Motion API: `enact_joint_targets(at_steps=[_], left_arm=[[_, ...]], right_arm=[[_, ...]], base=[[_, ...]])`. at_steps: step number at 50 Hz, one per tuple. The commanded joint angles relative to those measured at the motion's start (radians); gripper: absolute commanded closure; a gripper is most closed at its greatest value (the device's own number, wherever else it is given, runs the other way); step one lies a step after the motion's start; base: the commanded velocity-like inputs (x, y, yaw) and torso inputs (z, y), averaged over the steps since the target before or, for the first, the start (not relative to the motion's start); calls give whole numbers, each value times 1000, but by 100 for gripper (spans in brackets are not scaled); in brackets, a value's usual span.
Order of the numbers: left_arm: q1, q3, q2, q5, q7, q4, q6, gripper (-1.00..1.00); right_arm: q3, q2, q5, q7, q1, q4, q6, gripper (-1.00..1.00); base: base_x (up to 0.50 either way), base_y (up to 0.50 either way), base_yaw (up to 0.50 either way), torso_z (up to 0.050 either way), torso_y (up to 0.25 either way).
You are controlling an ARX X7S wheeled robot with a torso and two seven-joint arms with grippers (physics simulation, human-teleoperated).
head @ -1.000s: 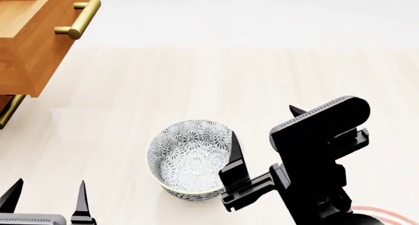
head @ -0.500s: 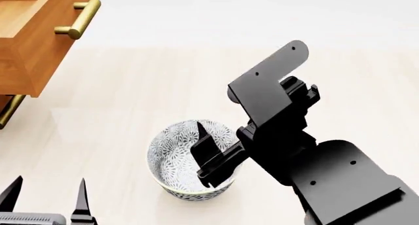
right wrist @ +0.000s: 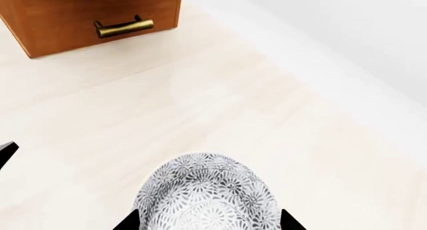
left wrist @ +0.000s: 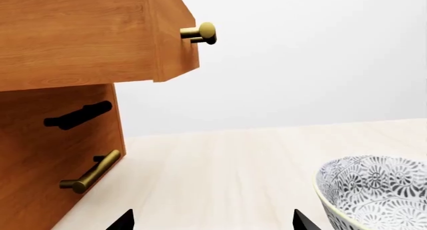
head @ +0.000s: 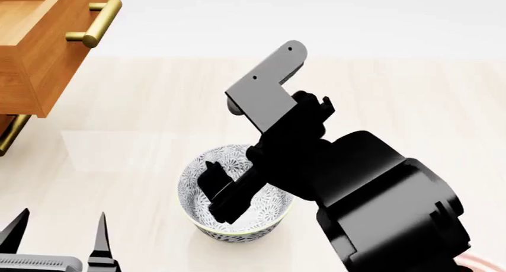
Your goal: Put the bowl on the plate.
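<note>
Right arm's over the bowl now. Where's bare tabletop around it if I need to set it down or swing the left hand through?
Bare tabletop runs from the bowl out to the wooden drawer unit and on to the table's far edge. A bare strip also separates the bowl from the left gripper. It is crowded at the bowl itself, where the right gripper and its arm cover the bowl's right side.
</note>
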Motion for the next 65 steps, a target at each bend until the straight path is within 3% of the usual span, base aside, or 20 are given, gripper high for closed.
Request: enact_joint_targets(at_steps=[1,65], left_arm=[[-1,8,-3,-3,-5,6,-2,-100],[-9,32,-30,-26,-23,26,-12,-100]], right_arm=[[-70,-46,-25,-35,35,118,-39,-100],[-259,-249,-93,-115,38,586,-254,-100]], base=[[0,0,0,0,0],[0,0,0,0,0]])
